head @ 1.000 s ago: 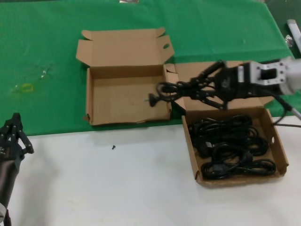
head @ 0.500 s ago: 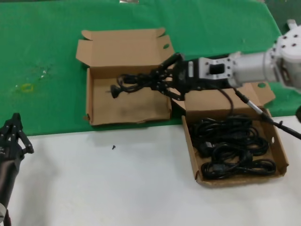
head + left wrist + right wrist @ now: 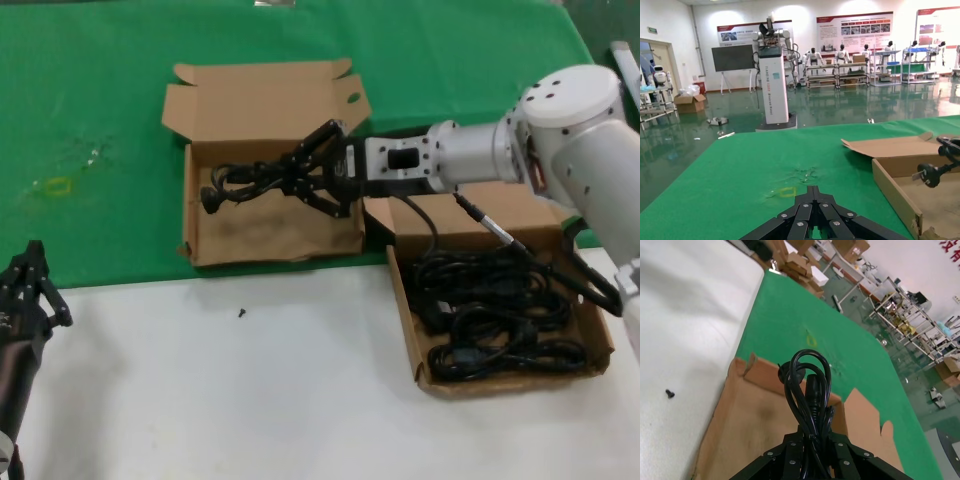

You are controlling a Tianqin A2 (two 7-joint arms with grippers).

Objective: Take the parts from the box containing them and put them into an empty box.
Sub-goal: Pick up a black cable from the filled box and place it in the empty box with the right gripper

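My right gripper (image 3: 300, 178) is shut on a black power cord bundle (image 3: 240, 181) and holds it above the floor of the empty box (image 3: 205, 224), the brown carton on the green cloth with a frayed front wall. In the right wrist view the cord bundle (image 3: 809, 390) sticks out from between the jaws over that box (image 3: 745, 415). The box containing the parts (image 3: 597, 322) stands to the right, with several more cord bundles (image 3: 500, 310) in it. My left gripper (image 3: 35, 275) is shut and parked at the near left, and it shows in its wrist view (image 3: 813, 192).
A green cloth (image 3: 90, 120) covers the far half of the table, white surface (image 3: 250, 400) the near half. A small black screw (image 3: 241, 312) lies on the white part before the empty box. Both boxes' lids stand open at the back.
My right gripper has carried the cord bundle leftward, from above the gap between the two boxes to over the middle-left of the empty box. The left arm has not moved.
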